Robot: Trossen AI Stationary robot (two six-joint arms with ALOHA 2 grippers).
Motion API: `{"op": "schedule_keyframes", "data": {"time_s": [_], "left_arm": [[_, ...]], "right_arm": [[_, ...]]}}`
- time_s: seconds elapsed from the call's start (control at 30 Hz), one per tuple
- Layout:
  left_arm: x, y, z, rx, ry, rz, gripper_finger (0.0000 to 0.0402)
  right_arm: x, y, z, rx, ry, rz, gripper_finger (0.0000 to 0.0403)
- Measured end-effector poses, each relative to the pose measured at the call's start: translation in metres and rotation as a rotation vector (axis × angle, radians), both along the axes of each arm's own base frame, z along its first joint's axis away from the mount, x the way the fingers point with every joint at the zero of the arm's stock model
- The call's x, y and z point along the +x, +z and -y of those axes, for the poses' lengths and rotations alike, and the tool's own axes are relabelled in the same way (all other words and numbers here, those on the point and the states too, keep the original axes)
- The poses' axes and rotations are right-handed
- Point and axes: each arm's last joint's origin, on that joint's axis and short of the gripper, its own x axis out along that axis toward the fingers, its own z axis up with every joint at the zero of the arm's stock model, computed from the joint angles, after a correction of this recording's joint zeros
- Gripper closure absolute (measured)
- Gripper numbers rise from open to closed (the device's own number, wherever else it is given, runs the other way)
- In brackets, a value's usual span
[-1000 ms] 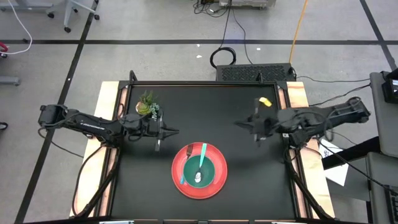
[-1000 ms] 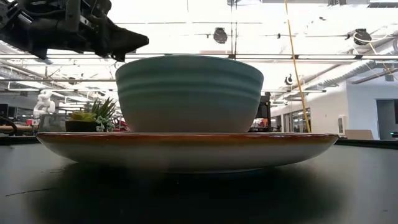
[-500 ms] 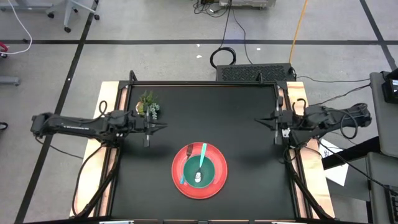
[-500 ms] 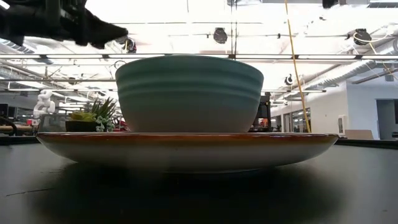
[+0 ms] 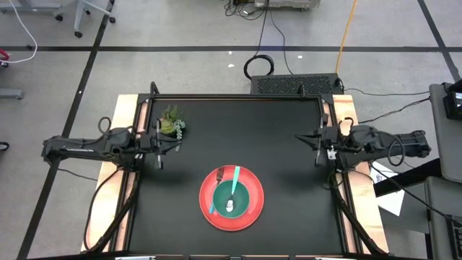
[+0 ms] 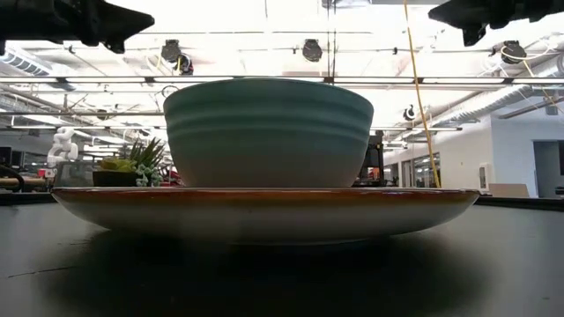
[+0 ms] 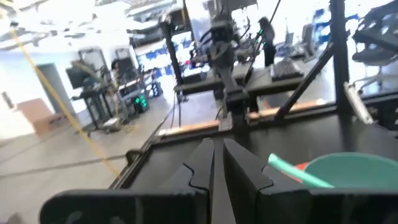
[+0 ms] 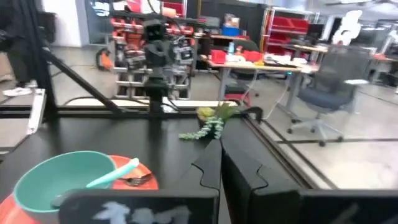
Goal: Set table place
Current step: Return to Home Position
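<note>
- Fingers (image 7: 200, 168) pressed together, empty: my left gripper (image 5: 173, 146) and right gripper (image 5: 302, 139) at opposite matte black table (image 5: 274, 123) edges.
- Large round red plate (image 5: 253, 180) carries teal-green bowl (image 5: 242, 207), light-blue-handled spoon (image 5: 234, 184) inside, matching fork (image 5: 214, 202) beside.

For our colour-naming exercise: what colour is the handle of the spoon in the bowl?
Light blue; the spoon handle shows best in the high view.

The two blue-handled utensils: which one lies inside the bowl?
The spoon, resting in the teal bowl; the fork lies on the red plate beside the bowl.
</note>
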Motion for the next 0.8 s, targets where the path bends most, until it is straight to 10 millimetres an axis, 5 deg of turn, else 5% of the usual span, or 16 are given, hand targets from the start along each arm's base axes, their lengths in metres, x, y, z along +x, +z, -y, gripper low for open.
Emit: {"op": "schedule_keyframes", "data": {"time_s": [0.57, 0.8], "left_arm": [[-0.002, -0.024, 0.003, -0.078, -0.06, -0.183, 0.0362], [0.0, -0.033, 0.006, -0.055, -0.067, -0.083, 0.0362]], "right_arm": [[0.009, -0.038, 0.006, 0.104, 0.06, 0.084, 0.0403], [-0.007, -0.031, 0.008, 0.082, 0.059, 0.183, 0.0403]]}}
